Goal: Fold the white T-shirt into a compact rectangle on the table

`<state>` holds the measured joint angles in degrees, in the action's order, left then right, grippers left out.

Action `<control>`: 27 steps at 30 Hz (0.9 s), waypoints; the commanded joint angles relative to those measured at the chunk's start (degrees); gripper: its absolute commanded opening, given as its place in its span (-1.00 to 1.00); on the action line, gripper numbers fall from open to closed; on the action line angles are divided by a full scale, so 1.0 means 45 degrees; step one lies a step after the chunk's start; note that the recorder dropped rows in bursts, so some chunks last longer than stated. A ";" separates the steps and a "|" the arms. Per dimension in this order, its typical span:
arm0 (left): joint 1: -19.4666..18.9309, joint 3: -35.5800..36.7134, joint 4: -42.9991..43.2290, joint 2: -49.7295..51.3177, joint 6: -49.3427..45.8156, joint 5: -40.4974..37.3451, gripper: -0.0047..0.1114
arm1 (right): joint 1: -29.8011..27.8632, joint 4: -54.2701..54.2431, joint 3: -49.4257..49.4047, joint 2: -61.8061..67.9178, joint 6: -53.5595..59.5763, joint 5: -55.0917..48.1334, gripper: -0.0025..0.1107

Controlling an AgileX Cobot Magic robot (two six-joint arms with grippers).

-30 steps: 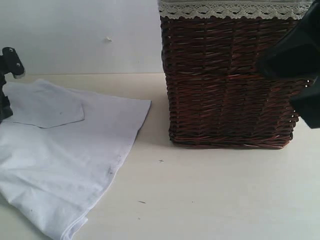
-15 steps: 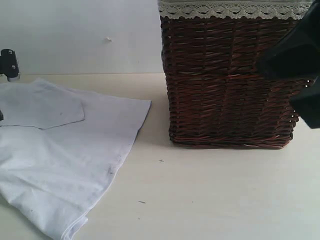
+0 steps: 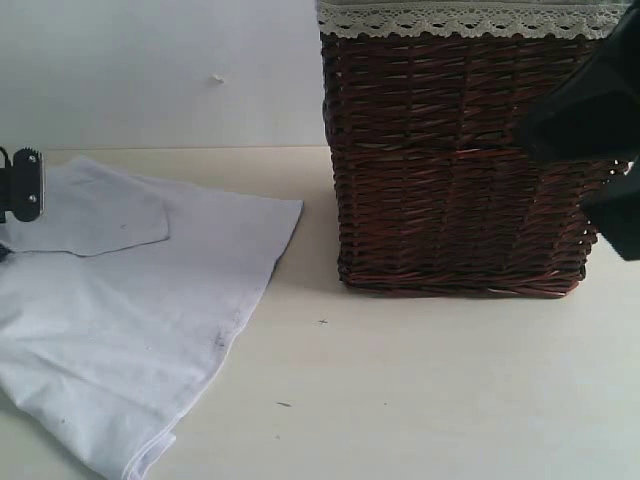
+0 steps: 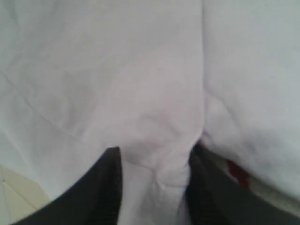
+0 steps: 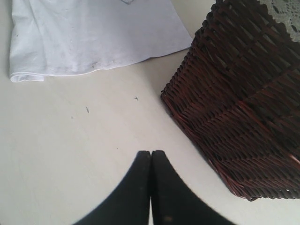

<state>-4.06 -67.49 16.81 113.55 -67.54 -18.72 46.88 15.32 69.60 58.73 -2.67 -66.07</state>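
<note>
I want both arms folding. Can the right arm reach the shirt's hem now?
Probably yes: only bare table lies between the right gripper and the white T-shirt; the wicker basket stands aside.

We see a dark brown wicker basket [image 3: 455, 165] standing upright, near the right gripper [image 5: 151, 153], ahead of its fingertips and off to one side, not touching them. A cream lace trim [image 3: 470, 20] edges its rim. Beyond it rises a plain white wall [image 3: 150, 70].

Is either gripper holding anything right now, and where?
Left gripper pinches a bunched fold of the white T-shirt; which part is unclear. Right gripper is shut, empty.
</note>
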 commanded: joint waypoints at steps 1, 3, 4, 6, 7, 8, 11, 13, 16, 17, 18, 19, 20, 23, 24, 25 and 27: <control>0.0035 0.0046 0.0095 -0.0039 0.0123 0.0496 -0.91 | -0.0049 -0.0034 -0.0074 -0.0001 -0.0046 0.0077 -0.96; 0.0035 0.0046 0.0067 -0.0039 0.0182 0.0645 -0.91 | -0.0049 -0.0034 -0.0074 -0.0001 -0.0046 0.0077 -0.96; 0.0035 0.0046 0.0067 -0.0039 0.0397 0.0874 -0.92 | -0.0049 -0.0034 -0.0074 -0.0001 -0.0046 0.0077 -0.96; 0.0035 0.0046 0.0067 -0.0064 0.1042 0.1481 -0.92 | -0.0049 -0.0034 -0.0074 -0.0001 -0.0046 0.0077 -0.96; 0.0035 0.0046 0.0067 -0.0118 0.1459 0.2016 -0.92 | -0.0049 -0.0034 -0.0074 -0.0001 -0.0046 0.0077 -0.96; 0.0035 0.0046 0.0067 -0.0187 0.1831 0.2586 -0.92 | -0.0049 -0.0034 -0.0074 -0.0001 -0.0046 0.0077 -0.96; 0.0003 0.0046 0.0067 -0.0409 0.3164 0.4471 -0.92 | -0.0049 -0.0011 -0.0074 -0.0001 -0.0046 0.0077 -0.96; -0.0098 0.0046 0.0067 -0.0463 0.3602 0.5573 -0.92 | -0.0049 0.0017 -0.0074 -0.0001 -0.0046 0.0077 -0.96; -0.0430 0.0046 -0.0179 -0.0463 0.3735 0.6747 -0.92 | -0.0049 0.0017 -0.0074 -0.0001 -0.0046 0.0077 -0.96; -0.0611 0.0046 -0.0319 -0.0409 0.3735 0.7157 -0.92 | -0.0049 0.0017 -0.0074 -0.0001 -0.0046 0.0077 -0.96; -0.0870 0.0046 -0.0522 -0.0383 0.3814 0.7681 -0.92 | -0.0049 0.0017 -0.0074 -0.0001 -0.0046 0.0077 -0.96; -0.1176 0.0016 -0.0832 -0.0270 0.3987 0.8238 -0.92 | -0.0049 0.0017 -0.0074 -0.0001 -0.0046 0.0077 -0.96; -0.1429 -0.0069 -0.1157 -0.0193 0.4256 0.8704 -0.92 | -0.0049 0.0012 -0.0074 -0.0001 -0.0070 0.0077 -0.96; -0.2420 -0.0694 -0.1878 0.0348 0.6511 0.9131 -0.92 | -0.0049 0.0012 -0.0074 -0.0001 -0.0097 0.0077 -0.96; -0.2718 -0.0994 -0.1878 0.0638 0.7573 0.9131 -0.92 | -0.0049 0.0012 -0.0074 -0.0001 -0.0097 0.0077 -0.96; -0.2975 -0.1289 -0.1878 0.0944 0.8627 0.9131 -0.92 | -0.0049 0.0012 -0.0074 -0.0001 -0.0097 0.0077 -0.96; -0.3342 -0.1700 -0.1862 0.1565 1.0183 0.9005 -0.86 | -0.0049 0.0012 -0.0074 -0.0001 -0.0097 0.0077 -0.96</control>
<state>-16.93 -72.89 9.63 117.35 -31.66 21.23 46.88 15.32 69.60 58.73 -2.67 -66.07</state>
